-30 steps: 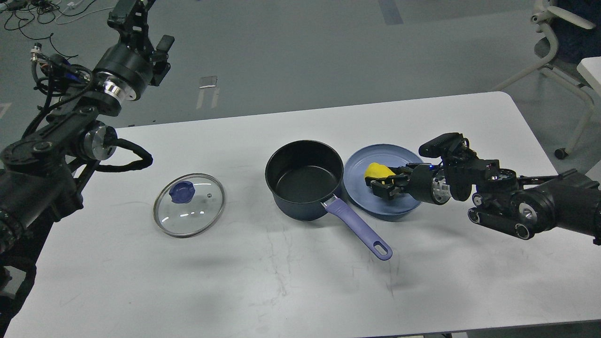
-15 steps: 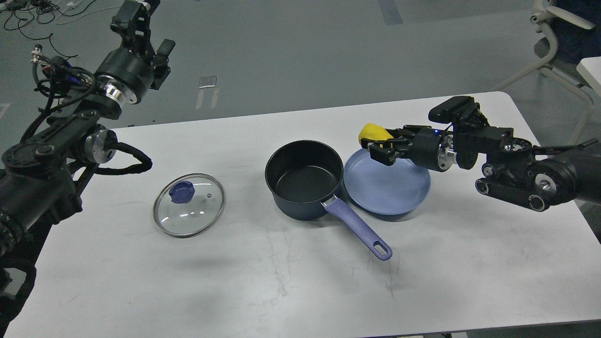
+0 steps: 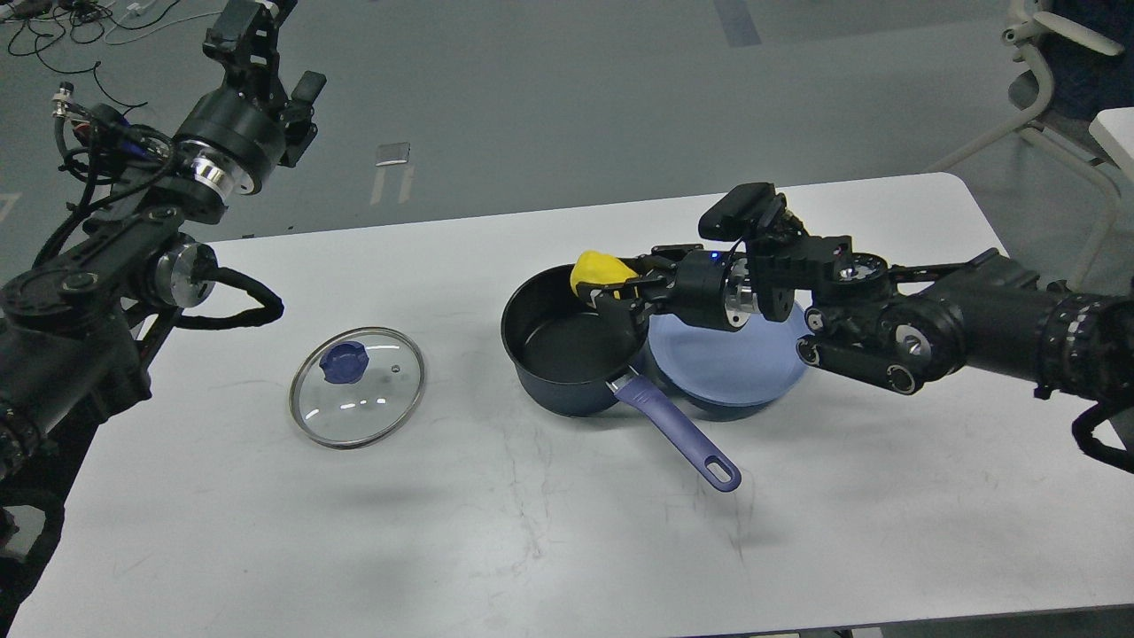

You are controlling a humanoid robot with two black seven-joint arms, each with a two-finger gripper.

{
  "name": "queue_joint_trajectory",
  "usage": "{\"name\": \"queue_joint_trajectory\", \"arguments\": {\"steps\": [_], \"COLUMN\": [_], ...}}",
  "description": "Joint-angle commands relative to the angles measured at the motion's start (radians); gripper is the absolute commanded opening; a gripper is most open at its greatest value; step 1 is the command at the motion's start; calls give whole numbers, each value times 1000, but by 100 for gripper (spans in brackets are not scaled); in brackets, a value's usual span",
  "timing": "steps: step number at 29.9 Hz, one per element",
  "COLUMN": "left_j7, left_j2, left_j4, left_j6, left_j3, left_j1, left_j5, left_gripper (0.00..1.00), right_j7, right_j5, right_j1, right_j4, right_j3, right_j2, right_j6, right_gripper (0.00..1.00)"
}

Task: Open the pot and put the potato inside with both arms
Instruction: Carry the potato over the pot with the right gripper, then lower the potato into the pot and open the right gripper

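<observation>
A dark blue pot (image 3: 567, 350) with a purple handle stands open at the middle of the white table. Its glass lid (image 3: 357, 385) with a blue knob lies flat on the table to the left. My right gripper (image 3: 611, 288) is shut on a yellow potato (image 3: 595, 268) and holds it above the pot's right rim. The blue plate (image 3: 726, 363) beside the pot is bare. My left gripper (image 3: 252, 27) is raised high at the far left, away from the table; its fingers are wide open.
The white table (image 3: 532, 514) has bare surface in front of the pot and lid. A chair (image 3: 1054, 89) stands on the floor at the back right. Cables (image 3: 80, 22) lie on the floor at the back left.
My right gripper lifted the potato off the blue plate and carried it left to above the pot's rim. The left arm has barely moved.
</observation>
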Motion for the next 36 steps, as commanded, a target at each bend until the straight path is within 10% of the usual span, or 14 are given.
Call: {"name": "queue_joint_trajectory", "arguments": {"steps": [1,8,23,36], "left_j7": [0,0,6,32], "left_j2": [3,3,-6,-61], "left_j4": [0,0,-2,-83], "left_j6": [0,0,-10,-59], "left_j3": [0,0,-20,-162], "left_j1": [0,0,0,118], "left_j5": [-2,0,-20,-124], "left_gripper": [98,98,98,98], "right_j7": [0,-6,-18,-213], "right_j5": [3,61,271,1048], "right_j1": [-10,2,17,-125], "right_j4": [-56,-48,48,231], "right_j3": [-1,25,320,770], "right_j2": [56,90,13,-151], "right_j6": [-2,-15,-5,47], "right_gripper": [43,99,100,100]}}
